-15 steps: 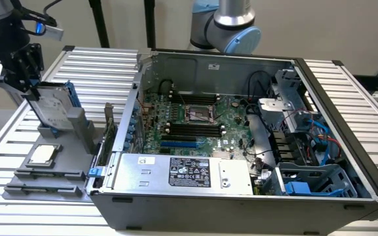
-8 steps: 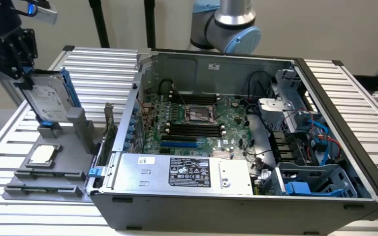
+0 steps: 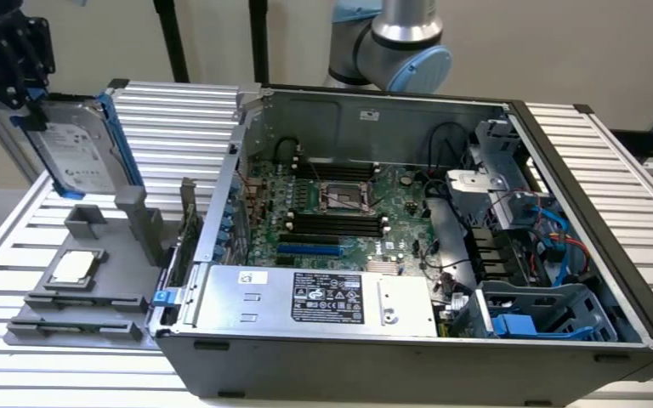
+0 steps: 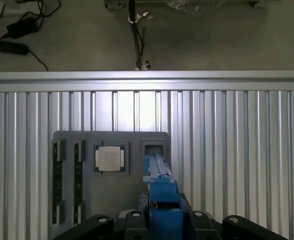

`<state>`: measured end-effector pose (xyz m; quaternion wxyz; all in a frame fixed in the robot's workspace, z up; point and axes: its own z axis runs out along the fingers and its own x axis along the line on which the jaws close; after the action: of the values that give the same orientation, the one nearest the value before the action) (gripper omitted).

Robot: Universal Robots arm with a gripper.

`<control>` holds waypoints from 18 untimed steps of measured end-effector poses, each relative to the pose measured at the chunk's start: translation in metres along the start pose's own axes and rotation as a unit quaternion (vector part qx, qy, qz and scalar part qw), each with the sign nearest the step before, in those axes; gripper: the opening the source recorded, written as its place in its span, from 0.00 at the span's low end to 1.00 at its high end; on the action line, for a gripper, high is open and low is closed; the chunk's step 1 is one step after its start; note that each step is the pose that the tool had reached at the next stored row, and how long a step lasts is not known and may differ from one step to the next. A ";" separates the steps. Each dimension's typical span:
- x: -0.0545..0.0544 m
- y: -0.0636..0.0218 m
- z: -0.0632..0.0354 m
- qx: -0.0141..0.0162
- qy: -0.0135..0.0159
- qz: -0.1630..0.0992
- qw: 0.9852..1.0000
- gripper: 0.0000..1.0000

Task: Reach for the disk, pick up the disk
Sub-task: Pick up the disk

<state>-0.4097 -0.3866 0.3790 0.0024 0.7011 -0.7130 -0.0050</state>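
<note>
The disk [image 3: 77, 157], a silver hard drive with a white label and blue rails, hangs on edge in the air at the exterior view's left. My gripper [image 3: 30, 100] is shut on its upper end. The disk is lifted clear above the grey fixture plate [image 3: 116, 280] and its upright slot [image 3: 85, 223]. In the wrist view the disk's blue rail [image 4: 161, 192] runs out from between my black fingers [image 4: 99, 222], with the empty slot [image 4: 153, 149] just beyond its tip.
A small square CPU chip [image 3: 74, 267] lies in a pocket of the fixture plate. The open computer case [image 3: 599, 255] with motherboard and silver power supply box [image 3: 315, 297] sits in the middle and the exterior view's right of the ribbed aluminium table [image 3: 179, 119].
</note>
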 end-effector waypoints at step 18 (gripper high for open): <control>0.007 -0.0456 -0.0819 0.000 -0.007 -0.010 1.000 0.33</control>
<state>-0.3635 -0.3951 0.4604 -0.0029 0.7081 -0.7060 -0.0103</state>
